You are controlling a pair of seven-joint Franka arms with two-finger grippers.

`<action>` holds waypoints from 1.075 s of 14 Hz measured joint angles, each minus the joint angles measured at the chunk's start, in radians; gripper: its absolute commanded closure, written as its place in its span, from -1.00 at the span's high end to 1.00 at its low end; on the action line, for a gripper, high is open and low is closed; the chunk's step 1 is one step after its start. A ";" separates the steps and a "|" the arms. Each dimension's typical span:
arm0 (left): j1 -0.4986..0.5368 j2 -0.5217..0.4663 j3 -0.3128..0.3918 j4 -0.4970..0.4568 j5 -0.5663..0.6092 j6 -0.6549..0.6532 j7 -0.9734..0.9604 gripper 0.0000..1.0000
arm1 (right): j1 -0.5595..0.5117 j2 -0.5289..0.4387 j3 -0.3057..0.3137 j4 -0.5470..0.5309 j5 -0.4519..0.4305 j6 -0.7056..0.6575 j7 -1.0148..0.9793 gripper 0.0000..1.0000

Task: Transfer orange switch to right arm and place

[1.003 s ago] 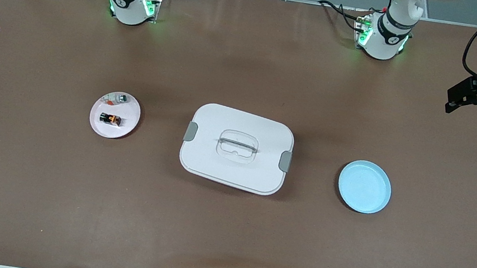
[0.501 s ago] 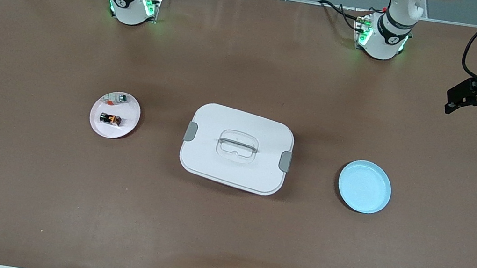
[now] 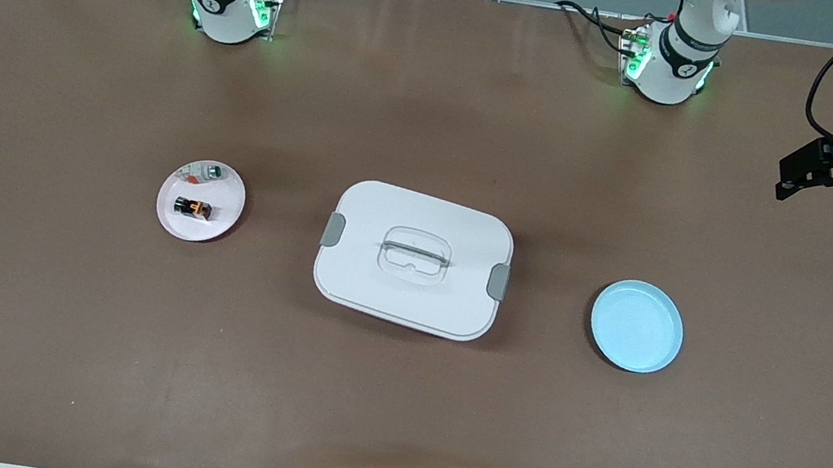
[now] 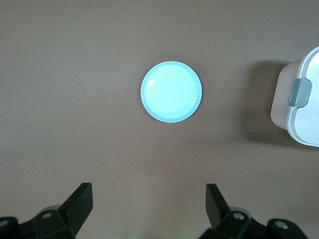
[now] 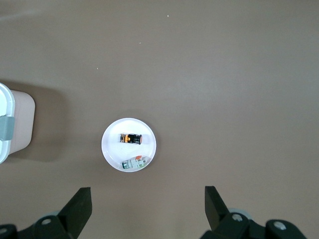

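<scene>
Orange switch [image 3: 192,208] lies on its side on the white plate [image 3: 219,225], toward the plate edge nearer the front camera. It is a tiny, boxy black component with an orange part showing on its body. Judged from its size and build, it is light, rigid and hard-surfaced, so it may skid or roll on the smooth plate if nudged. Grasp it across the short width of the black body, with the fingers closing on the two long sides.

Its long axis runs roughly parallel to the table's long edges, from the right arm's end toward the left arm's end. Which end is its front cannot be told.

A small silvery-white piece [image 3: 204,171] with red and green marks shares the plate, near the switch but apart from it, at the plate edge farther from the front camera.

A lidded white container [image 3: 413,259] sits mid-table. A light blue plate [image 3: 636,326] lies toward the left arm's end.

Right gripper [image 5: 144,209] hangs over the table's edge at the right arm's end, jaws spread and empty. Left gripper [image 4: 147,206] waits over the table's edge at the left arm's end, jaws likewise spread and empty.
</scene>
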 measured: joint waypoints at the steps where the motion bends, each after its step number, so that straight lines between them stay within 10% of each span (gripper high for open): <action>1: 0.000 0.000 0.000 0.000 0.000 0.000 0.000 1.00 | 0.000 0.001 0.000 0.000 0.000 -0.001 0.000 1.00; 15: 0.000 0.003 0.000 0.000 0.000 0.000 0.000 1.00 | 0.000 0.015 0.002 0.002 0.000 -0.011 0.000 1.00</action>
